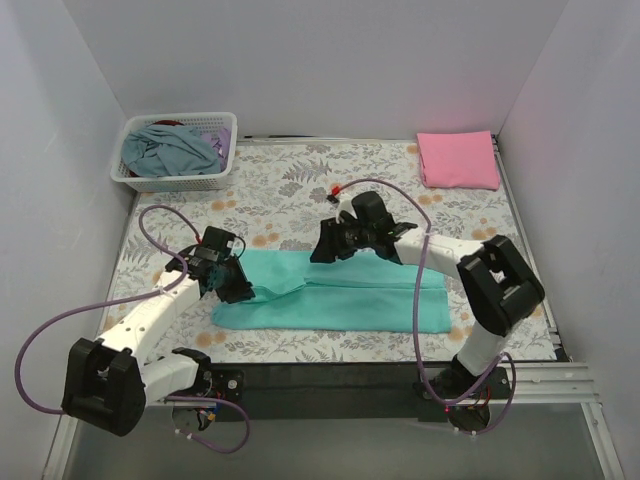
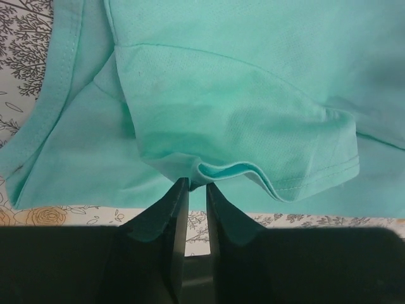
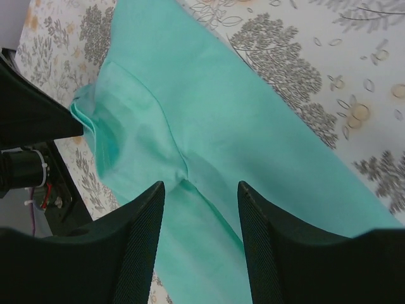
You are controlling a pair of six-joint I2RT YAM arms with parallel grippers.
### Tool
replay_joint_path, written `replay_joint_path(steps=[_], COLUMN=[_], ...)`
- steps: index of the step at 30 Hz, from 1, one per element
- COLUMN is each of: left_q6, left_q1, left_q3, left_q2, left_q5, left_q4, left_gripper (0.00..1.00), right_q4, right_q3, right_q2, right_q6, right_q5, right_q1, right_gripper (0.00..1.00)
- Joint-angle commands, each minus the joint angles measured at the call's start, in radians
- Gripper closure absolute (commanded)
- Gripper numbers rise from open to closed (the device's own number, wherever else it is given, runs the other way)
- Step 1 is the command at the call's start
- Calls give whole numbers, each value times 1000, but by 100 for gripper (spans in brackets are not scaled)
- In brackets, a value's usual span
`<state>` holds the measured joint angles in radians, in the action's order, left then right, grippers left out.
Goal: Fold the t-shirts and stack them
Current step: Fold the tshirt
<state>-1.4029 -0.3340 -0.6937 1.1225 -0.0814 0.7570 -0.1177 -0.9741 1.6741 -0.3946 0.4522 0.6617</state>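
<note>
black fingers point(image 2: 158, 228) of the left hand point(image 2: 194, 185) fill the near edge of the left wrist view. they stand a narrow slit apart, with patterned tabletop point(image 1: 290, 190) showing through the gap. their tips sit at the near fold of a sleeve point(image 2: 285, 158) without clamping it.

right hand point(image 3: 199, 187): jaws wide apart and holding nothing, poised above the cloth, with a small pucker of fabric lying between the tips.

task item 1, teal t-shirt point(image 1: 340, 295): plain, single colour, soft knit. it lies flat on the near middle of the tabletop, folded lengthwise into a long band running left to right. the left hand is at its left end and the right hand is over its far edge, left of centre. stitched hems are visible on the sleeve and along the left edge. the sleeve is folded over onto the body, and its near fold is lifted slightly. shallow creases run across the left half.

task item 2, pink t-shirt point(image 1: 458, 158): plain, folded into a neat rectangle, at the far right corner of the tabletop, well apart from the teal one.

container: white lattice basket point(image 1: 135, 178) at the far left corner, holding crumpled garments point(image 1: 170, 148). blue-grey cloth is on top, with purple showing at the right side. how many garments there are cannot be told.
</note>
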Motion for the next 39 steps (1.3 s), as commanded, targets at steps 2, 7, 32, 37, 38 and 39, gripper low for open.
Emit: replay_joint_path(steps=[2,7,32,37,38,39], left_q6=[-19,-21,-18,-36,-38,-41], left_q1=[-2,-2,-2,-2,-2,-2], left_q3=[0,-20,-23,16,19,23], left_q2=[-97,-194,2,-39,-46,-50], left_q5=[51,38,22,26,34,34], left_q4=[38,42,-117,-122,-119,-116], left_gripper=[76,45,48,49,49,49], right_q4=[-57,-56,151,151,151,151], right_q3=[-142,-187,-46,-9,0,3], right_q2=[124,199,-10,39,58,67], right_q6=[-13,-1,74,57,53,50], right_q5=[71,120,-58,-47,-37,-26], right_q1=[79,154,98,76,76,76], right_gripper=[45,47,52,52,52,52])
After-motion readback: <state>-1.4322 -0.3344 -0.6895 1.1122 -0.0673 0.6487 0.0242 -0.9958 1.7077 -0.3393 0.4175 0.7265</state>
